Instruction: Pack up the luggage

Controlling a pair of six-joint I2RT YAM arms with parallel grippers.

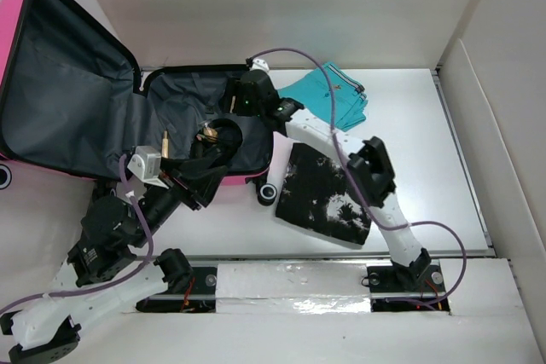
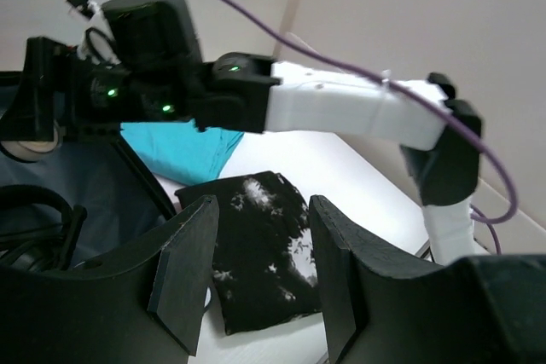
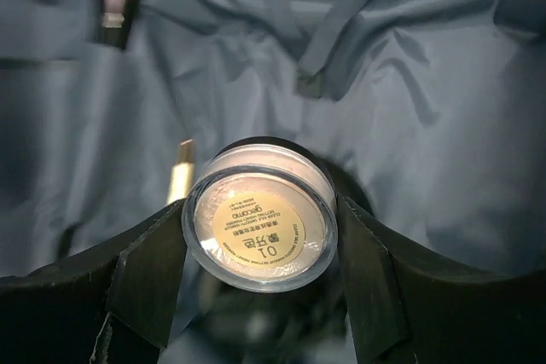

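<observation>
Here the luggage [image 1: 60, 83] lies open at the far left of the table [image 1: 426, 142], its pink shell cut off by the frame. The right gripper [image 3: 260, 240] is clamped on a small round jar [image 3: 256, 210] over the grey lining, half hiding a gold tube [image 3: 180, 178]. The left gripper [image 2: 260, 253] stands apart, empty; the dark items [image 2: 38, 206] beside it are hard to make out.

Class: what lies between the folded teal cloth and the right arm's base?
A folded black cloth with white blotches lies there on the white table, shown in the top external view.
</observation>
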